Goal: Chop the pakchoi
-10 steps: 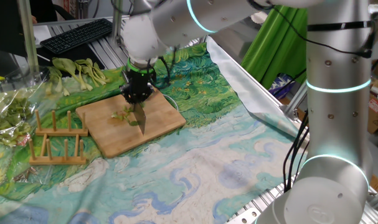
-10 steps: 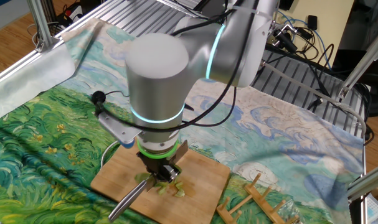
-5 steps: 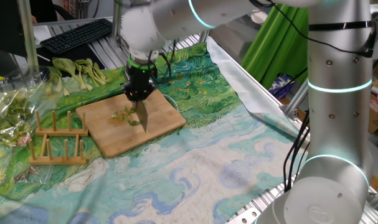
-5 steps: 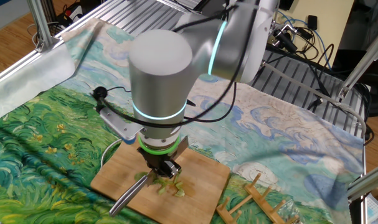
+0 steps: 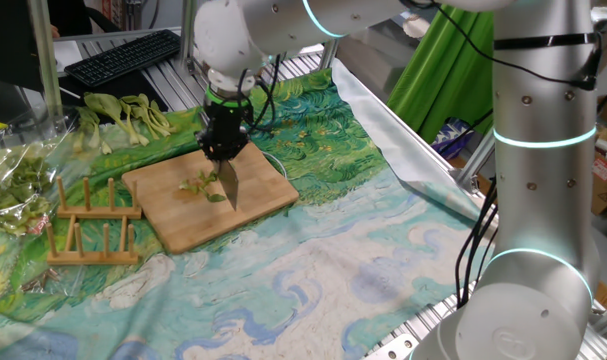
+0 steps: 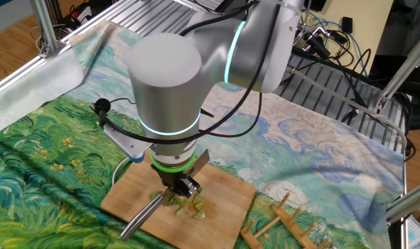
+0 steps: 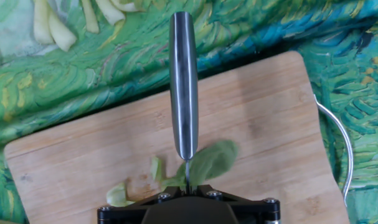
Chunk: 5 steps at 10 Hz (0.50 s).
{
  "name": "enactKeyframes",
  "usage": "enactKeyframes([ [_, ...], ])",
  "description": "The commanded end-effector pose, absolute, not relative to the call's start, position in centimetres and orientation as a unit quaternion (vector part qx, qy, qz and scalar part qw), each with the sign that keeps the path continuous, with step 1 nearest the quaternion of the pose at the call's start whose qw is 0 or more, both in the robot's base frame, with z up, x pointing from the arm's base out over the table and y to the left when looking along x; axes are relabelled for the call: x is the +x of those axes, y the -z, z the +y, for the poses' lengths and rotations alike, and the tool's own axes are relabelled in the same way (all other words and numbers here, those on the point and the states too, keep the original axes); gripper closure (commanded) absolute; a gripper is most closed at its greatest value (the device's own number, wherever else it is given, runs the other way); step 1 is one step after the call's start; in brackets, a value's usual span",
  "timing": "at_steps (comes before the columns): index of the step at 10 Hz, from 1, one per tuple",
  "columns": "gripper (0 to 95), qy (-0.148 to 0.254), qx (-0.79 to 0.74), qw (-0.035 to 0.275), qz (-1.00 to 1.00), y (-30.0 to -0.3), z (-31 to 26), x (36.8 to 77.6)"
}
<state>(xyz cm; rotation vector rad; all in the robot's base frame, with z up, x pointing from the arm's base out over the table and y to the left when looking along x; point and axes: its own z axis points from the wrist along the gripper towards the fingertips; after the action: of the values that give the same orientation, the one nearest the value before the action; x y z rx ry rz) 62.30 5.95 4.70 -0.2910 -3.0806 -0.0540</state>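
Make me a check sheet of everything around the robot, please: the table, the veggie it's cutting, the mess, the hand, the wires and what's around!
Surface: painted cloth covers the table; a wooden cutting board lies on it.
Job's things: pakchoi, one leaf plus small green bits, on the board under the knife.
Clutter: wooden rack beside the board; bunch of pale-stemmed stalks; bagged greens.
Hand: hand shut on the knife, pointing down over the board.
Cables: behind the table.
Surroundings: keyboard, green fabric, metal frame.
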Motion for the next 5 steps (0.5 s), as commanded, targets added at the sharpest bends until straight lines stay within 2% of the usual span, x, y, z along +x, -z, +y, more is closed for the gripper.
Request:
enactKeyframes([
  [1, 95.0, 0.02, -0.075, 0.022, -0.997, -4.68, 6.14, 62.59],
  [5, 95.0, 0.022, -0.058, 0.018, -0.998, -4.29, 6.42, 62.87],
])
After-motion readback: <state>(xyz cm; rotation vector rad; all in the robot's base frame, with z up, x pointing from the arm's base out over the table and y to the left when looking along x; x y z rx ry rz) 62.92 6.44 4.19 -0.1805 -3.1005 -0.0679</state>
